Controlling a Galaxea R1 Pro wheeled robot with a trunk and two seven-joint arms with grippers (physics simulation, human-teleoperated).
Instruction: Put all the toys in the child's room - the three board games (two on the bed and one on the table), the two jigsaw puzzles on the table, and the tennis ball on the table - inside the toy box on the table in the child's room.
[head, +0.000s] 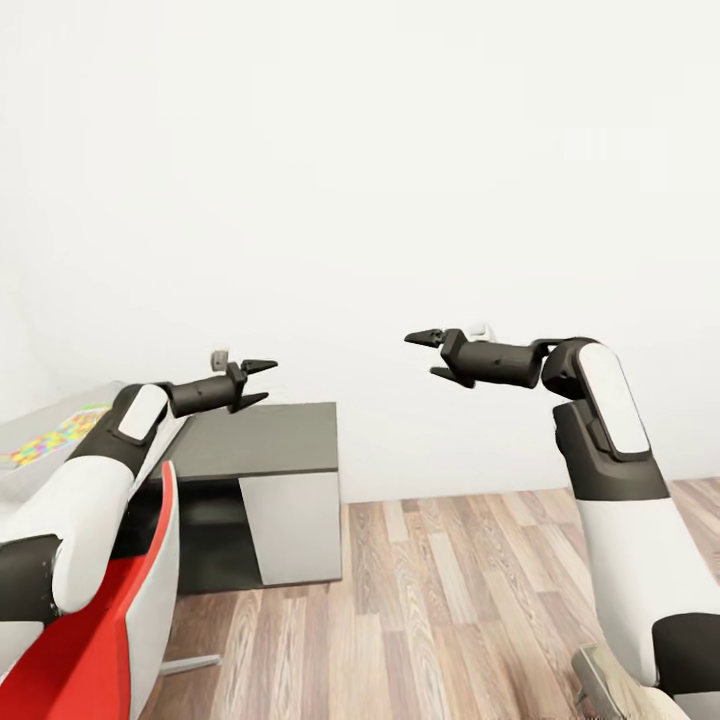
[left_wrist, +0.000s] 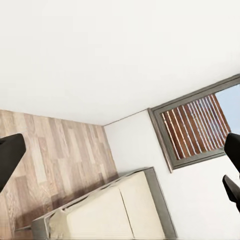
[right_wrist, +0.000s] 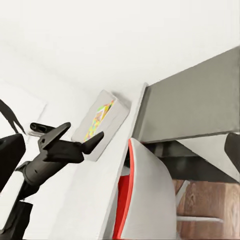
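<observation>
The toy box (head: 30, 428) sits on the pale table (head: 20, 478) at the far left of the head view, with a multicolour jigsaw puzzle (head: 55, 438) lying in it. The right wrist view also catches the toy box (right_wrist: 116, 116) and the jigsaw puzzle (right_wrist: 97, 120). My left gripper (head: 268, 381) hangs open and empty above the dark cabinet (head: 262, 440). Out over the floor, my right gripper (head: 420, 357) is open and empty too. The bed (left_wrist: 100, 212) lies in the left wrist view. The board games and tennis ball are out of view.
A red and white chair (head: 130, 600) stands at my lower left, against the table. Wood-plank floor (head: 450, 600) stretches to the right, ending at a white wall (head: 400, 200). A dark-framed window (left_wrist: 195, 127) is beside the bed.
</observation>
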